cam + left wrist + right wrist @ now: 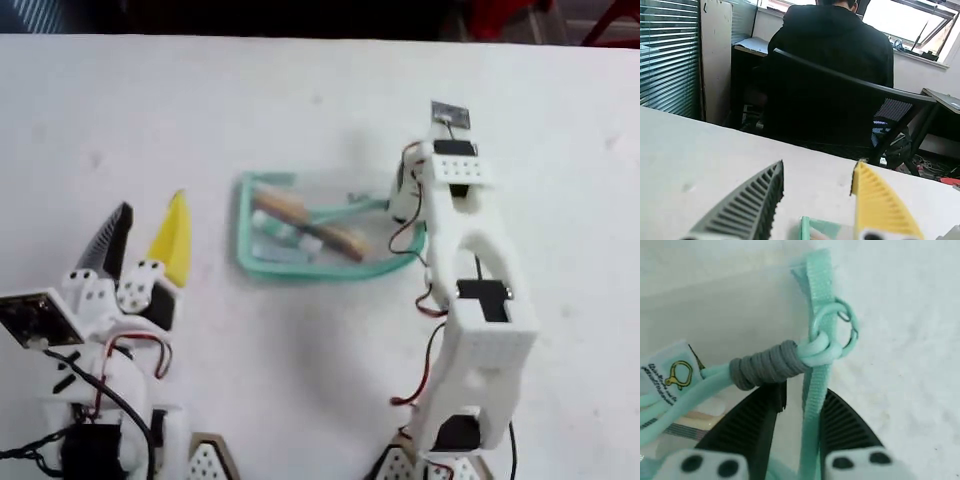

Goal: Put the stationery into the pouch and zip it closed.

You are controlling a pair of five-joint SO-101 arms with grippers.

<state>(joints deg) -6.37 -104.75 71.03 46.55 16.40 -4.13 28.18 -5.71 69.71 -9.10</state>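
— Near the left front corner of the counter (300, 90), what's there?
— The left tool (150, 203), spread wide in a grey-and-yellow V, nothing in it, aimed at the far edge.
— And the pouch (243, 235)?
— Right of that tool and well apart from it, about mid-counter. It lies flat, clear with mint trim. The stationery (300, 225) is inside it: a brown stick (340, 240) slanting across, with pale pieces (290, 238) beside it.
— What's at its right end?
— The right tool (805, 390), down at the pouch's right edge on the arm (480, 330) stretched from the front edge. A mint strap (817, 285) runs up through it, but whether the tool pinches that strap I cannot tell.
— Anything on the strap?
— A ring (854, 337) hangs on it. A mint cord (710, 377), bound with a grey wrap (765, 365), loops through the ring, and a white label (667, 372) sits beside the cord.
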